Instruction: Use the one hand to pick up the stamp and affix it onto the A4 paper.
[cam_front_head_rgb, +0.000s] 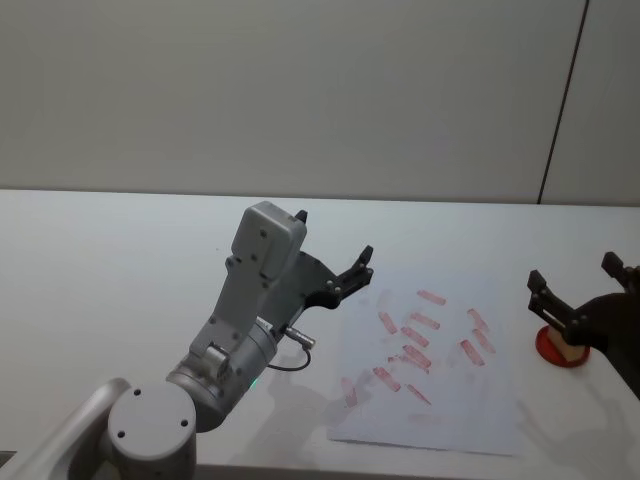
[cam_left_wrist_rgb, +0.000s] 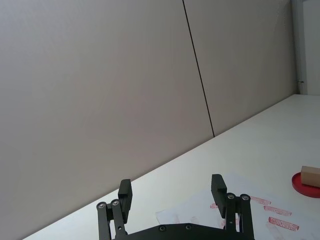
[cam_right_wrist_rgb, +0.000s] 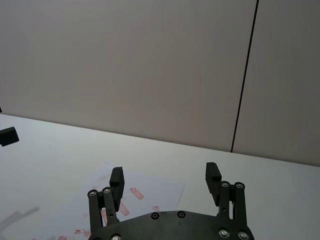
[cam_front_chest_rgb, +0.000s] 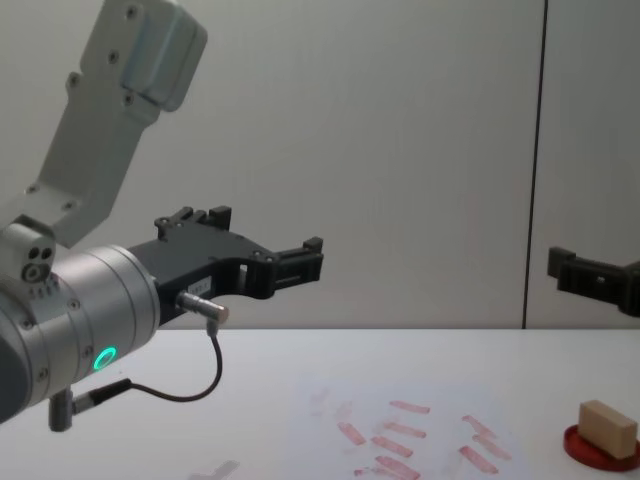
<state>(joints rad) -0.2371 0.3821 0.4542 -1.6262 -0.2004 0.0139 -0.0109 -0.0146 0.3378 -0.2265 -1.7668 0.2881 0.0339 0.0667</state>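
The stamp (cam_front_head_rgb: 571, 350), a tan wooden block, rests on the flat red ink pad (cam_front_head_rgb: 549, 345) at the table's right side; it shows again as the stamp (cam_front_chest_rgb: 608, 428) and the stamp (cam_left_wrist_rgb: 310, 176). My right gripper (cam_front_head_rgb: 575, 275) hangs open well above it, apart from it, also seen as the right gripper (cam_front_chest_rgb: 575, 270) and the right gripper (cam_right_wrist_rgb: 164, 175). The A4 paper (cam_front_head_rgb: 440, 400), marked with several red prints, lies in the middle right. My left gripper (cam_front_head_rgb: 352, 272) is raised over the paper's left edge, open and empty, as the left gripper (cam_left_wrist_rgb: 171, 187) confirms.
The left arm's big silver wrist (cam_front_chest_rgb: 70, 320) with a green ring light and a looping cable (cam_front_chest_rgb: 190, 385) stands in the near left foreground. White table (cam_front_head_rgb: 110, 260) stretches left and back to a plain wall.
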